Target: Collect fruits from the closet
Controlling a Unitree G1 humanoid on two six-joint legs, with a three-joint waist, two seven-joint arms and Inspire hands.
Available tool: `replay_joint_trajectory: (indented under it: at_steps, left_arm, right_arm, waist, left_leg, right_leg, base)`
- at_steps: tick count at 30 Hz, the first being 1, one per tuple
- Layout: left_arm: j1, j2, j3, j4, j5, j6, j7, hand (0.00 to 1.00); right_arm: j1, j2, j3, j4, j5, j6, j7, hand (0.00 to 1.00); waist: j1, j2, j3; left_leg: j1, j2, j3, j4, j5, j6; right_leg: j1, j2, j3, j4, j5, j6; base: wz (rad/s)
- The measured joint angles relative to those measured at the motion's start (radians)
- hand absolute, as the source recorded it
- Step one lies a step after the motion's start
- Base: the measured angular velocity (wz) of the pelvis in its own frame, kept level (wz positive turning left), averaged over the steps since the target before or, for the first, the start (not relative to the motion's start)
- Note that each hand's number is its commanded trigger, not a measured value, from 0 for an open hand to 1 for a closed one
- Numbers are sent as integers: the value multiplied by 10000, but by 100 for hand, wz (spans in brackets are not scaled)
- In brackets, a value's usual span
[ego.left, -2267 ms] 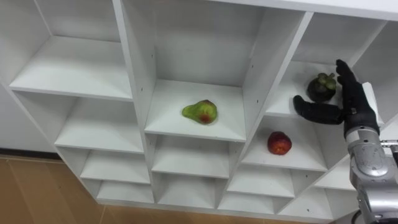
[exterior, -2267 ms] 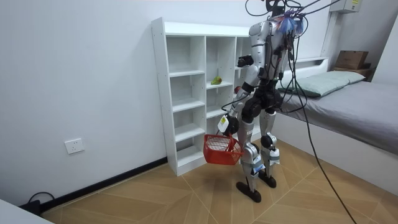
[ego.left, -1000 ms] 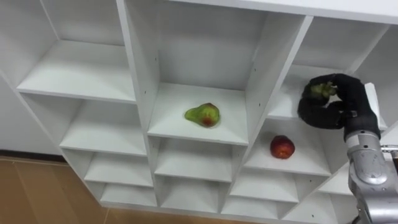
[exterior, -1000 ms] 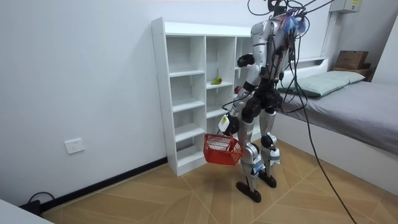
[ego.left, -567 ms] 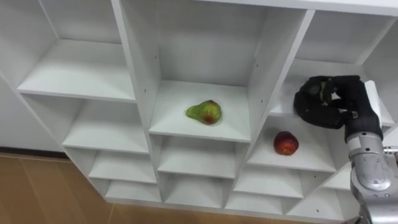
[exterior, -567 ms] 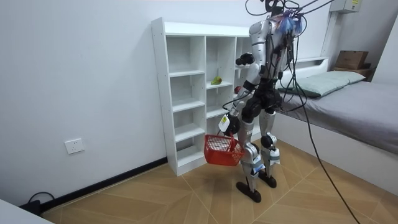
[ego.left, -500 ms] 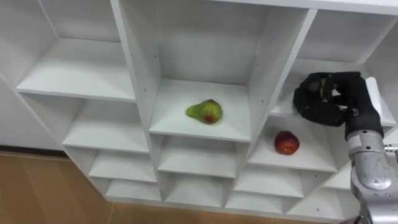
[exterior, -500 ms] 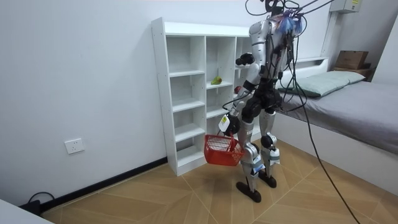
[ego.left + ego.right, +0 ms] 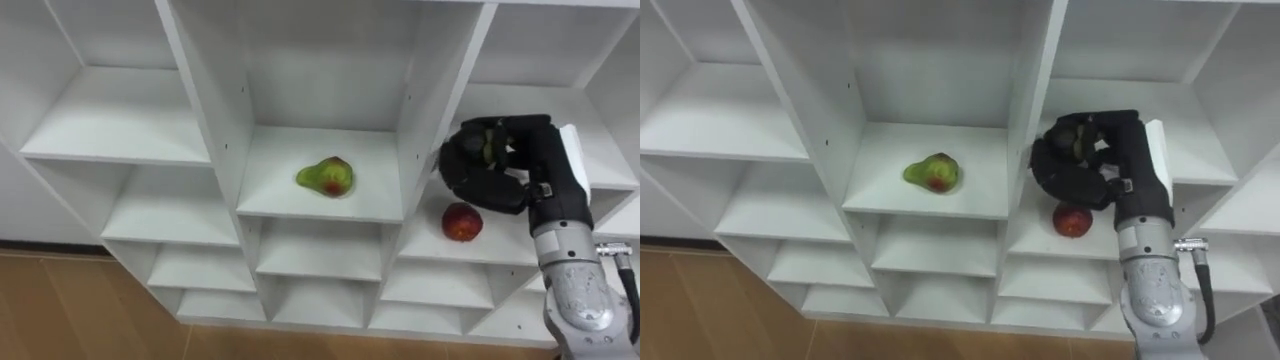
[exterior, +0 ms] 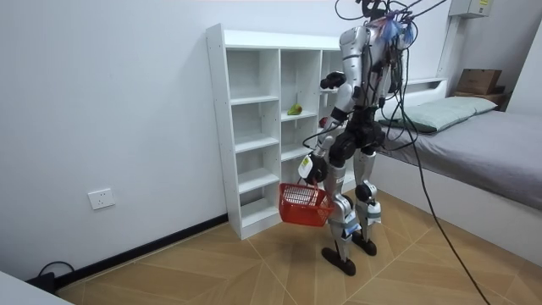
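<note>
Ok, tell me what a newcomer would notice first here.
The right hand is curled round a dark fruit at the right column of the white shelf unit. A green fruit lies in the middle compartment, and a red fruit on the shelf just below the hand. In the room view a red basket hangs from the left hand.

Eye views: mounted on the robot's head, side by side, and aimed slightly down at the closet (image 9: pixel 110 115) from close by.
Room view: placed well apart, fairly high in the room; the robot is seen whole from its side.
Shared: the closet's compartments and the green fruit (image 9: pixel 324 177) are covered by all three.
</note>
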Motion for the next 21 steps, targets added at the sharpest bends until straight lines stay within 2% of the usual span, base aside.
replay_joint_trajectory:
  at_steps: [3, 5, 8, 12, 18, 21]
  left_arm:
    - [-83, 5, -106, -2, -21, 3, 15, 100]
    - [-214, 4, -212, -8, -92, 0, 51, 100]
    - [-384, 7, -302, -14, -90, -4, 160, 100]
    - [-633, 19, -605, -14, -94, -17, 245, 100]
    - [-699, 34, -1119, -12, -294, 37, 259, 100]
    - [-701, 28, -1172, -18, -287, 126, 259, 100]
  right_arm:
    - [25, -12, 238, -248, -12, 60, 329, 100]
    - [284, 35, 361, -634, 59, 210, 385, 100]
    - [610, 14, 539, -997, 153, 236, 671, 100]
    - [768, 128, 792, -1220, 164, 320, 828, 100]
    - [969, 409, 846, -1372, 224, 392, 877, 100]
    - [1030, 411, 898, -1370, 436, 422, 873, 100]
  waist:
    - [-22, -22, -16]
    - [-43, -44, -44]
    - [-55, -83, -57]
    - [-55, -39, -67]
    - [-95, 33, -85]
    - [-93, 37, -85]
  left_leg:
    - [-86, 5, 185, -8, 2, 4]
    - [-204, 7, 235, 11, 5, 10]
    - [-204, 30, 322, 17, 5, 9]
    - [-211, 42, 360, -51, 5, 9]
    - [-254, 62, 365, -84, 3, 7]
    - [-280, 63, 380, -83, 4, 7]
  right_leg:
    - [-203, 5, 207, 66, 1, -1]
    - [-402, -7, 230, 200, 1, -1]
    - [-441, -8, 248, 197, 8, -12]
    - [-543, 5, 242, 197, 31, -34]
    - [-599, 21, 215, 173, 34, -39]
    - [-599, 22, 228, 173, 34, -38]
  base:
    - [-20]
    - [-11]
    - [-11]
    - [-6]
    - [-1]
    - [0]
